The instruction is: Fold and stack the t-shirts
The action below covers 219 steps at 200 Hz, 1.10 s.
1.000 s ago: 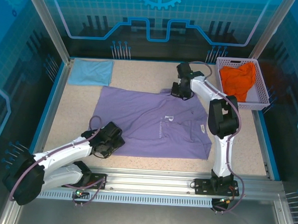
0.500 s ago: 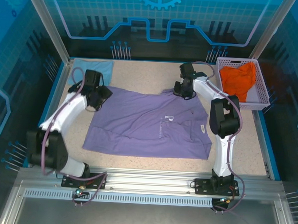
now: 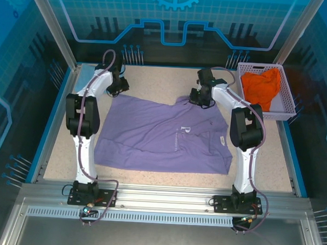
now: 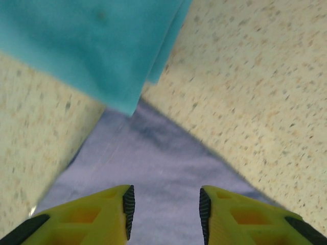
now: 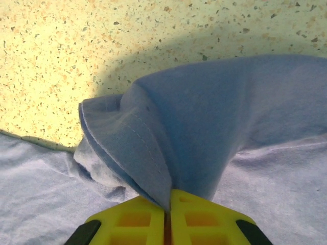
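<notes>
Risk: left gripper point(image 4: 164, 208), jaws apart over large lavender cloth t-shirt point(image 3: 163, 136) corner, may snag overlapping light blue cloth t-shirt point(image 4: 87, 46); right gripper point(image 5: 168, 213) pinches lavender edge.

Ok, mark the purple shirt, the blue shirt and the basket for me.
purple shirt point(image 3: 157, 138): top view, middle of its body.
blue shirt point(image 4: 76, 46): left wrist view, its flat middle.
basket point(image 3: 287, 95): top view, right-hand wall.

large t-shirt point(image 3: 152, 135) centre, basket point(image 3: 286, 93) far right
</notes>
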Available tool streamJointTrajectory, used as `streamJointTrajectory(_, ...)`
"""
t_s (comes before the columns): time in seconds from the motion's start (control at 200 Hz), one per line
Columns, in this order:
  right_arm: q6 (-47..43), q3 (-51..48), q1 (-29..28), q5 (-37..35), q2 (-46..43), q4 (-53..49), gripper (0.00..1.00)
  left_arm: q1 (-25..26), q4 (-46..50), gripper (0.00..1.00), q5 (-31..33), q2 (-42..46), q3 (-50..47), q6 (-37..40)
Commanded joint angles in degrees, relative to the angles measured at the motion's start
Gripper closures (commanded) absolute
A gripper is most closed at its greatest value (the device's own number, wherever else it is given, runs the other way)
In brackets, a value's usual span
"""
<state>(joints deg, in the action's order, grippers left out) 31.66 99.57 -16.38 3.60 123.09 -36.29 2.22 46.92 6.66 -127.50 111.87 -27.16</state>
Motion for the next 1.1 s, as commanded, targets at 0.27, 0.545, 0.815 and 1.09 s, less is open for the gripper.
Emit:
streamJointTrajectory(0.27, -0.96, -0.08, 0.90, 2.21, 0.05, 0.67, 0.91, 2.19, 7.95, 0.56, 4.26, -12.90, 13.78, 3.30)
streamJointTrajectory(0.545, -1.15, -0.04, 0.99, 2.47, 0.13, 0.76, 0.91, 3.14, 9.65, 0.53, 8.34, -18.93, 20.63, 1.31)
streamJointTrajectory(0.815, -0.74, -0.16, 1.38, 2.56, 0.14, 0.61, 0.91, 4.15, 11.08, 0.54, 10.06, -20.05, 19.58, 1.99)
streamJointTrajectory(1.09, -0.54, -0.43, 1.68, 2.82, -0.13, 0.85, 0.91, 4.90, 10.74, 0.55, 11.70, -16.19, 14.37, 0.85)
